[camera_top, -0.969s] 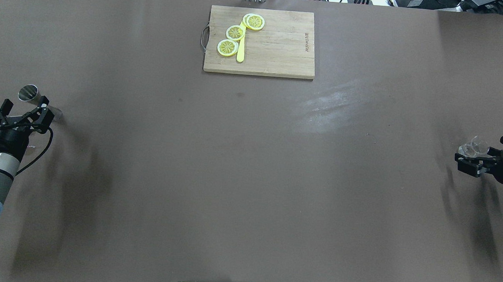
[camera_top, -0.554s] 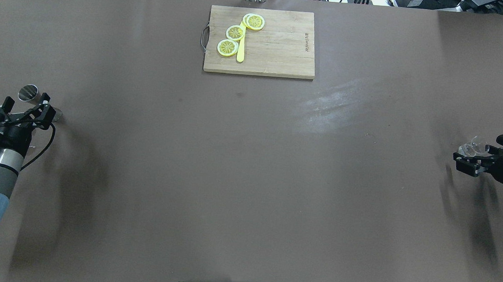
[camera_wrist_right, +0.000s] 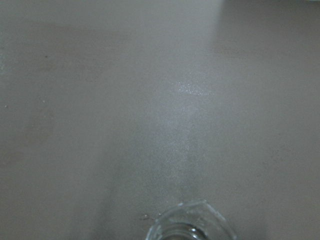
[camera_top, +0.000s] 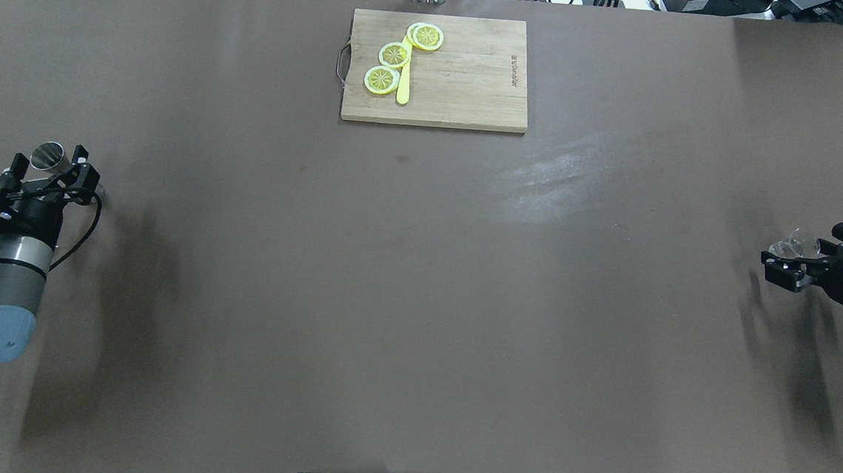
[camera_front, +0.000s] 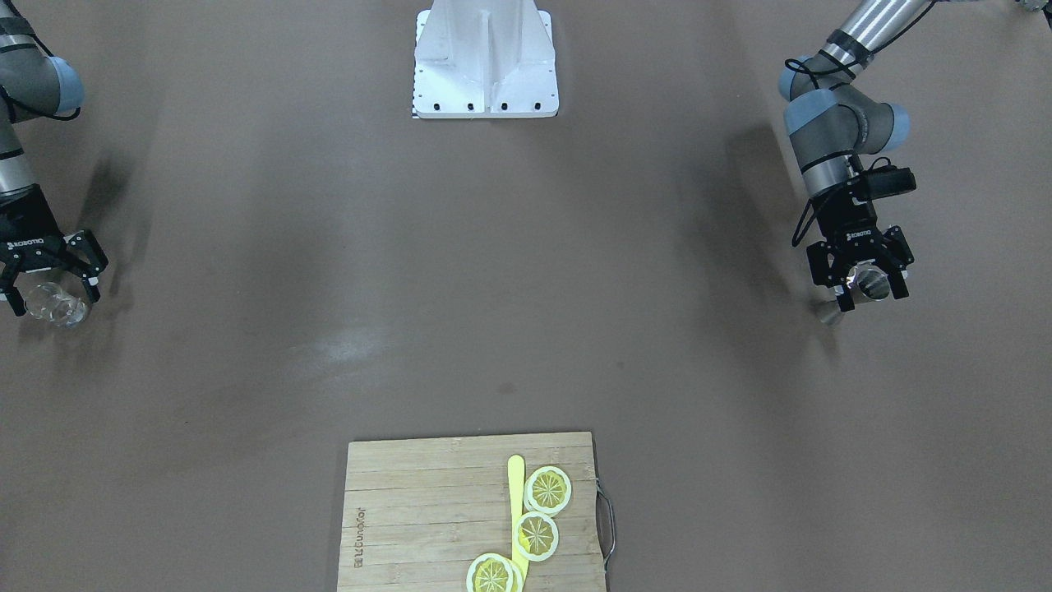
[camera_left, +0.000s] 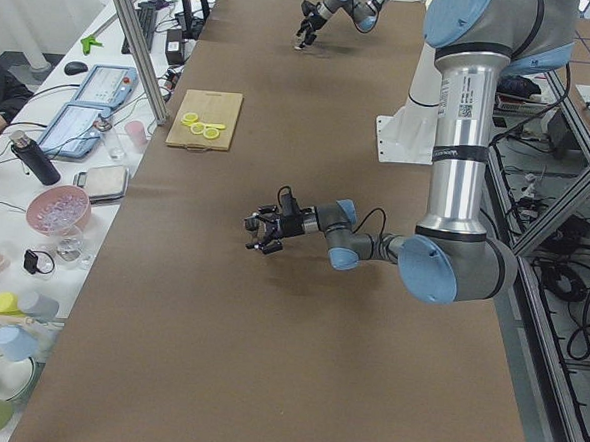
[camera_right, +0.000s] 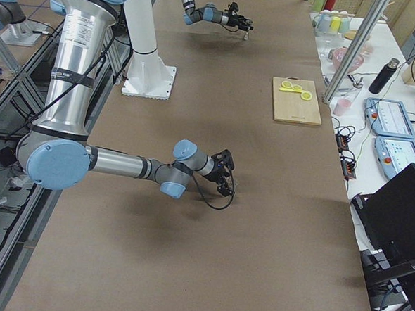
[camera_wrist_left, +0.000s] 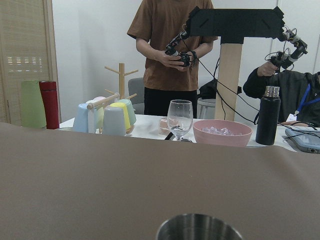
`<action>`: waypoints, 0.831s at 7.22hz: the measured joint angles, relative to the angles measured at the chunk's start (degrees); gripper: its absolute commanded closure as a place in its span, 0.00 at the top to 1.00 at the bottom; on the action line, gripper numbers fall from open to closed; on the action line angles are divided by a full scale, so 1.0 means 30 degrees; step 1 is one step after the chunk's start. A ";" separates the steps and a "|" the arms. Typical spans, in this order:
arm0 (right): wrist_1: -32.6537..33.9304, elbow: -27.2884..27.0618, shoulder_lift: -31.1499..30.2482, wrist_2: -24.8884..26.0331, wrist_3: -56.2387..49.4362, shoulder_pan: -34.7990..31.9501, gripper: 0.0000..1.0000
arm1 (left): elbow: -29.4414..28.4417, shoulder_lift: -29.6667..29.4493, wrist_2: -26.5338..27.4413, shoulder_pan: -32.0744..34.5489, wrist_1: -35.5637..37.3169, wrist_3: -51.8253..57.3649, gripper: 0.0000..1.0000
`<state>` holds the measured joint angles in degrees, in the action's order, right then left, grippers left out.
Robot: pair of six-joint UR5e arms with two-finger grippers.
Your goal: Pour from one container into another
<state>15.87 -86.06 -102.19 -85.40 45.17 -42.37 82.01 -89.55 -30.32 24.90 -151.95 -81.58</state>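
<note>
A: Left gripper (camera_top: 52,167) first: its fingers sit either side of the jigger (camera_top: 47,155), steel cup showing between them from above and from the front. It's still open around the narrow waist, not yet closed on it.

B: The waist makes sense as a grip, I'd say. The cones flare above and below, so it couldn't slide through closed jaws.

A: From the left wrist camera the jigger's rim (camera_wrist_left: 199,231) sits at the bottom edge, mouth up and level. Whether anything is in it, I can't tell.

B: Over to the right gripper (camera_front: 51,284)?

A: Fingers around the clear glass (camera_front: 54,303) at the far side of the table (camera_top: 418,281), not yet gripping it. From overhead the glass (camera_top: 796,243) seems a bit tilted; the right wrist camera catches only its rim (camera_wrist_right: 190,227) at the bottom edge.

B: So each arm is at one vessel, well apart, a wide stretch of brown table between them.

A: Right, and my read is that pouring hasn't begun. They'd have to meet toward the middle, jigger mouth above the glass.

B: Anything in the way?

A: Only the cutting board (camera_top: 437,70) at the far edge, carrying lemon slices (camera_top: 395,54) and a yellow knife (camera_top: 403,79), well clear of both grippers. Beyond the table, a person (camera_wrist_left: 172,55) stands behind a pink bowl (camera_wrist_left: 223,132) and a wine glass (camera_wrist_left: 180,119)
</note>
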 measured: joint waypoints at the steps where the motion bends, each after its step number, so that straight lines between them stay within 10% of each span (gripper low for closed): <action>1: -0.0010 0.0020 0.0001 0.0132 0.0044 -0.0013 0.83 | -0.0343 -0.0331 0.0000 0.0096 0.0269 -0.0295 0.97; 6: -0.0015 0.0032 0.0056 0.0223 0.0122 -0.0129 0.67 | -0.1367 -0.1143 0.0055 0.0161 0.0471 -0.0779 0.88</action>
<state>15.82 -85.96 -102.02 -84.73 45.54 -42.76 77.90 -92.98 -30.16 25.39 -150.54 -83.92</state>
